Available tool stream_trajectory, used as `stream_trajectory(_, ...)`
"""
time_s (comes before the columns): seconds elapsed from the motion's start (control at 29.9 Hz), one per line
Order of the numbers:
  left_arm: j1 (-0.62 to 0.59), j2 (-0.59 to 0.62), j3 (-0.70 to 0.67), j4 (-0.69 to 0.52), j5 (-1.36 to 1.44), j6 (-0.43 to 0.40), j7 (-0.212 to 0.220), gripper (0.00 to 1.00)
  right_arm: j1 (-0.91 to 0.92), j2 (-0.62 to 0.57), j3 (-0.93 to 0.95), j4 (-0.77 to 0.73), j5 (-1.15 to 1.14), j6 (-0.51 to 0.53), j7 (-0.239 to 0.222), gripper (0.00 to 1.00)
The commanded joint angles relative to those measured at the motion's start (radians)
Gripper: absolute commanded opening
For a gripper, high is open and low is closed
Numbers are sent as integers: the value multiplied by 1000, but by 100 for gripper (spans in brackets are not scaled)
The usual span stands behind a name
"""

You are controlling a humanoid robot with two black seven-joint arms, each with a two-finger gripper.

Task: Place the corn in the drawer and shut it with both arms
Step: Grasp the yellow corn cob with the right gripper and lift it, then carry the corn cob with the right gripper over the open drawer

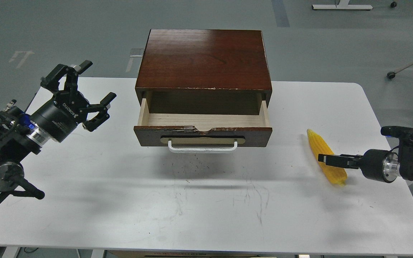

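Note:
The yellow corn (317, 144) lies on the white table (206, 200) at the right, tip pointing away from me. My right gripper (327, 159) reaches in from the right at table height and lies across the lower half of the corn; it is seen edge-on, so its fingers cannot be told apart. The dark brown drawer (203, 137) with its white bar handle (202, 147) is pulled open and its pale wood inside (203, 120) holds nothing. My left gripper (97, 80) is open and empty, raised to the left of the drawer.
The brown wooden cabinet (203, 57) that houses the drawer stands at the table's back middle. Beyond the table lies grey floor, with a chair base (391, 74) at the right.

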Motion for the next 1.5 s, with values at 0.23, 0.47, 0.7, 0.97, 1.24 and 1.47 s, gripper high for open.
stream_trajectory(0.23, 0, 3, 0, -2, 0, 0, 0, 100, 98, -70, 5, 86, 2, -3, 0, 11)
stream_trajectory(0.47, 0, 0, 0, -2, 0, 0, 1, 100, 374, -158, -4, 212, 8, 9, 0, 12)
stream_trajectory(0.7, -2, 3, 0, -3, 0, 0, 1, 100, 615, -112, -46, 281, 2, 55, 0, 13)
stream_trajectory(0.97, -3, 9, 0, -6, 1, 0, 1, 100, 913, 124, -279, 299, -2, 65, 0, 14)
stream_trajectory(1.24, -2, 22, 0, -8, 1, 0, 1, 100, 951, 295, -366, 301, -228, -7, 0, 13)
stream_trajectory(1.47, -3, 18, 0, -8, 1, 0, 1, 100, 964, 405, -452, 275, -327, -87, 0, 14)
